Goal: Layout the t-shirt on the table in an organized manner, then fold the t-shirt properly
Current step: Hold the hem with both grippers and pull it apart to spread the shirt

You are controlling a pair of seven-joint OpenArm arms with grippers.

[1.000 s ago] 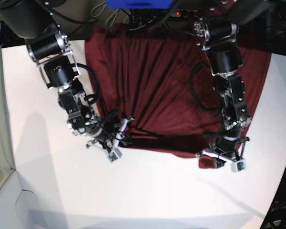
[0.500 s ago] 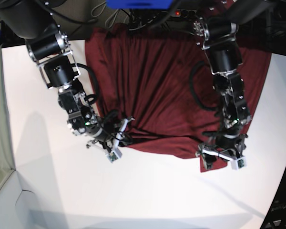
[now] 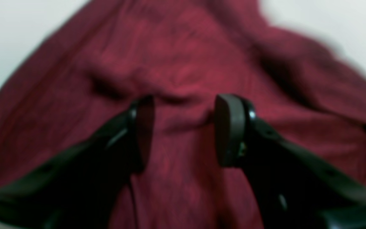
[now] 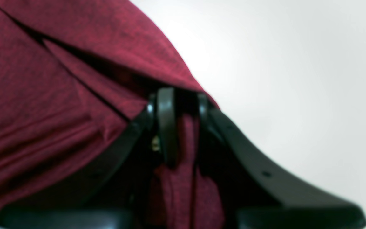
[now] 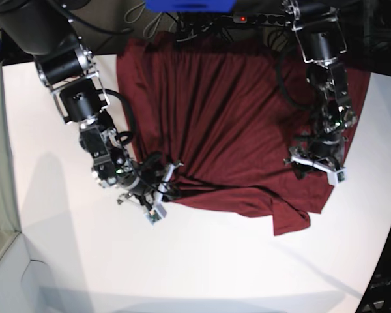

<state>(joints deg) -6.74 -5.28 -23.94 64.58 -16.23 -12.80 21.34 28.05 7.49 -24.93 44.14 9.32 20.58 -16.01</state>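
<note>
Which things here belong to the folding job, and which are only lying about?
Belong to the job:
- t-shirt, dark red, wrinkled
- table, white
- right claw, closed on the shirt's edge
- left claw, open above the cloth

Only lying about:
- blue object and cables beyond the table's far edge

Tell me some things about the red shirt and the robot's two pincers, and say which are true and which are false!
1. The t-shirt is dark red. True.
2. The right pincer is empty. False: it pinches a fold of the shirt.
3. The left pincer is open above the shirt. True.
4. The shirt is folded into a neat square. False: it lies spread out and wrinkly.
5. The table is white. True.
</note>
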